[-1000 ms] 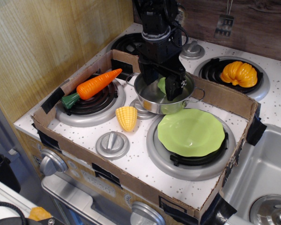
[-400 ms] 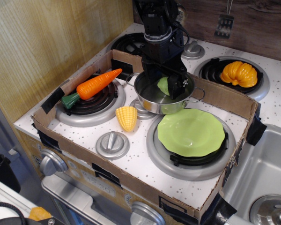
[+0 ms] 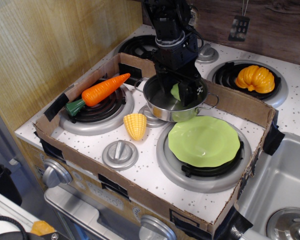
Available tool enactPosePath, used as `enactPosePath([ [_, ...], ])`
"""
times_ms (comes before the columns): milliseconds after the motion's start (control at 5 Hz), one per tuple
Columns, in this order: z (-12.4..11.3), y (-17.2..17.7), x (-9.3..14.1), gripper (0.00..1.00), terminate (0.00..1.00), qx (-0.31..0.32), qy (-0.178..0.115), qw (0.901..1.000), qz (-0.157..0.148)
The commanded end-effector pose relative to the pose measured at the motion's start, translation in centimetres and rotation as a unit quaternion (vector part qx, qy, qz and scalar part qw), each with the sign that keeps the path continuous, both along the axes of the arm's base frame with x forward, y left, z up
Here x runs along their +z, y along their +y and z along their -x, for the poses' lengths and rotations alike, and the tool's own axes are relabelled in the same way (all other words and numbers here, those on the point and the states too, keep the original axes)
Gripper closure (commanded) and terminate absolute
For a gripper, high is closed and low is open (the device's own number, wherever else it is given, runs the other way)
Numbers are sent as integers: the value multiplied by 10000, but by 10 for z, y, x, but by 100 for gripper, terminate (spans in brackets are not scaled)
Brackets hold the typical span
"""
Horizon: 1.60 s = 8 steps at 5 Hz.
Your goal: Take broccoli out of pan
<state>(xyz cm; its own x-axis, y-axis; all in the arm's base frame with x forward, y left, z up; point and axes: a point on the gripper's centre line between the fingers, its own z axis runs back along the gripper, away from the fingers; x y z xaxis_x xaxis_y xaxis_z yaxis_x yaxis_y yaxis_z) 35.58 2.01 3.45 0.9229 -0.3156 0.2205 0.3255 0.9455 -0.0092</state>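
Note:
The pan (image 3: 166, 107) is a shiny steel pot with two loop handles, standing in the middle of the toy stove between the burners. The broccoli (image 3: 175, 91), a small pale green lump, sits inside it against the far wall. My black gripper (image 3: 178, 94) reaches down into the pan from above. Its fingers (image 3: 186, 90) stand on either side of the broccoli and press against it. The right part of the broccoli is hidden by the right finger.
A light-green plate (image 3: 204, 141) lies on the front right burner, touching the pan. A yellow corn (image 3: 135, 126) lies left of the pan and an orange carrot (image 3: 101, 90) on the left burner. An orange pumpkin (image 3: 256, 78) sits back right. A cardboard wall (image 3: 240, 103) rings the stove, and a sink (image 3: 285, 185) is at right.
The gripper has shifted slightly right inside the pan and its fingers have drawn closer together around the broccoli. The pan and the other things have not moved.

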Motion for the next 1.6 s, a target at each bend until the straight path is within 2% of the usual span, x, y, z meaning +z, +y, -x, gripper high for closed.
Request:
enactPosePath([
  [0,0,3,35,100,0,84,-220,9993,-284],
  [200,8,8,54,100,0,182,-176,9987,-438],
  [400,25,9,80,100,0,418,-116,9964,-735],
  [600,44,-8,94,100,0,791,4,9940,-750],
  [800,55,-41,84,100,0,1192,-53,9913,-554],
  [1000,54,-62,63,100,0,1181,-101,9927,-224],
  [1200,54,-82,33,100,0,1349,-169,9905,223],
  [1400,60,-89,3,100,0,1512,-404,9863,524],
])
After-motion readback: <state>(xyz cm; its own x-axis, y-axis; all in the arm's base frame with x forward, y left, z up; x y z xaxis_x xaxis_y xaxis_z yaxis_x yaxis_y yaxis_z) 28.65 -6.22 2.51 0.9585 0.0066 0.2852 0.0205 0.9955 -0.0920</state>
